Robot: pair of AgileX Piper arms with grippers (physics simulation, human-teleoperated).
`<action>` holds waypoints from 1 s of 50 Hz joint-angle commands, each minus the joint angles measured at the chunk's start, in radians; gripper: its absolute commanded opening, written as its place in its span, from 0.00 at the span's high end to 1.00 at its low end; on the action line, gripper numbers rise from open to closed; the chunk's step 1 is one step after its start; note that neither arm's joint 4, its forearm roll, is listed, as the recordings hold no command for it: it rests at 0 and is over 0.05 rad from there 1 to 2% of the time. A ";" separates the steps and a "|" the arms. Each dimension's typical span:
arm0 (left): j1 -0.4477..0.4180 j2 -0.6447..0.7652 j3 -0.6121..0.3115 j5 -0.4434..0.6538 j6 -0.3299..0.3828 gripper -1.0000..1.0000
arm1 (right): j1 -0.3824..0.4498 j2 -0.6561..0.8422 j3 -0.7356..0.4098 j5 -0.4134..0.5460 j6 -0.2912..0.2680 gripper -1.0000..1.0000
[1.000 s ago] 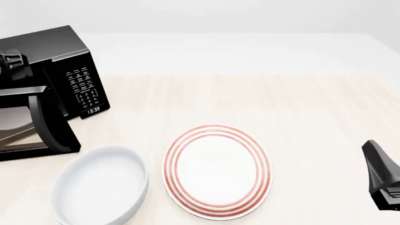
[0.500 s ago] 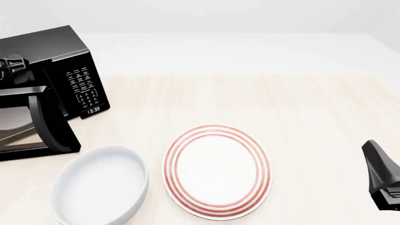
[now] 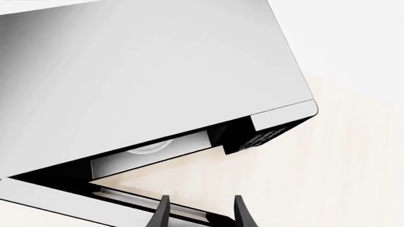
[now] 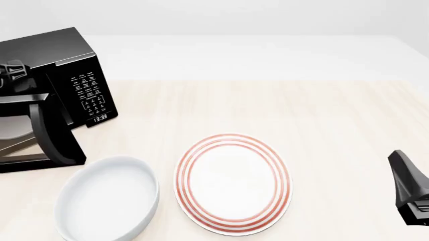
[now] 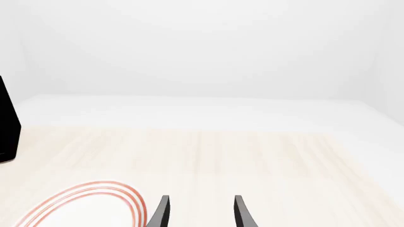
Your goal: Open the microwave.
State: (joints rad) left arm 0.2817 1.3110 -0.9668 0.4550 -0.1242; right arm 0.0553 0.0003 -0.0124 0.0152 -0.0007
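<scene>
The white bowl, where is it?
In the front view, the white bowl sits near the table's front left, between the open microwave and the red-ringed plate.

You have one large black boxy microwave [image 4: 64,80] at about ten o'clock on the pale wood-grain surface [image 4: 322,125]. One white round plate with red rings [image 4: 233,183] sits near six o'clock, and one plain white deep bowl [image 4: 107,203] at seven o'clock. Two black pincers are yours: the left pincer [image 3: 200,213] and the right pincer [image 5: 200,213].
</scene>
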 commanded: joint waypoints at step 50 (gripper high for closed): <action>-0.008 -0.044 0.108 -0.040 -0.033 0.00 | -0.004 0.000 0.000 0.003 0.000 0.00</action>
State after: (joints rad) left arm 0.2854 1.2271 -0.8860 0.4397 -0.1571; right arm 0.0554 0.0003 -0.0124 0.0152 -0.0006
